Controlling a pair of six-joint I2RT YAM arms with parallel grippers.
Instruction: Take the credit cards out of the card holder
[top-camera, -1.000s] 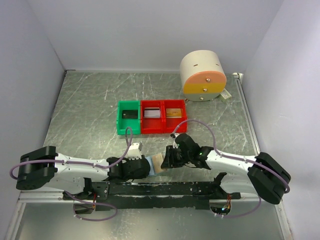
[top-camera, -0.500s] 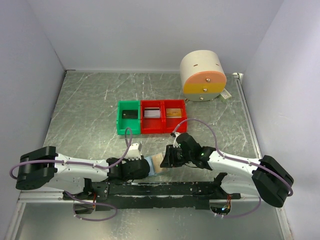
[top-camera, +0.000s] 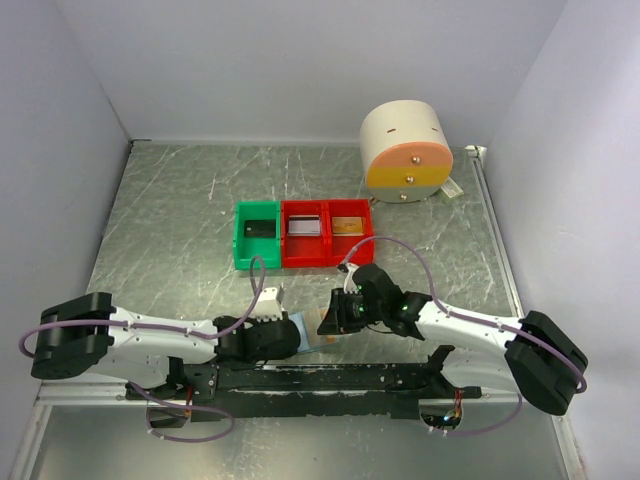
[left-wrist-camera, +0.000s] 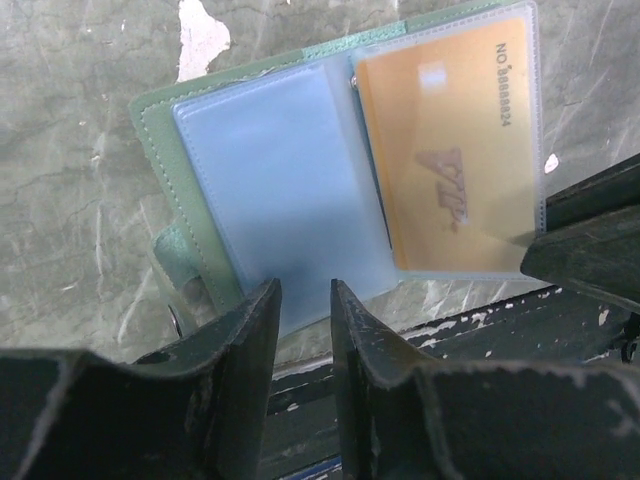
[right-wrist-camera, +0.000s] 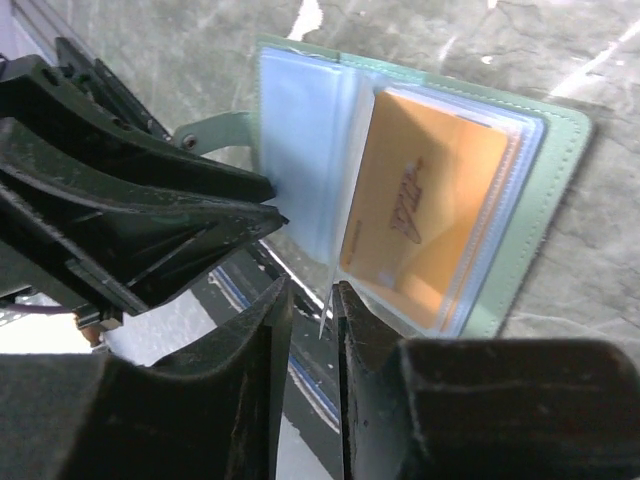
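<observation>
The card holder lies open at the table's near edge, pale blue sleeves on a green cover. An orange credit card sits inside its right pocket, and shows tan in the top view. My left gripper is partly open at the near edge of the empty left pocket; its tips show there in the right wrist view. My right gripper is nearly closed, with a thin clear pocket edge between its jaws. Its fingers sit at the card pocket's near corner.
A green bin and a red double bin, each compartment holding a card, stand mid-table beyond the holder. A round cream drawer unit is at the back right. The black mounting rail runs just below the holder.
The right arm has shifted slightly. Both grippers stay at the holder, which has barely moved.
</observation>
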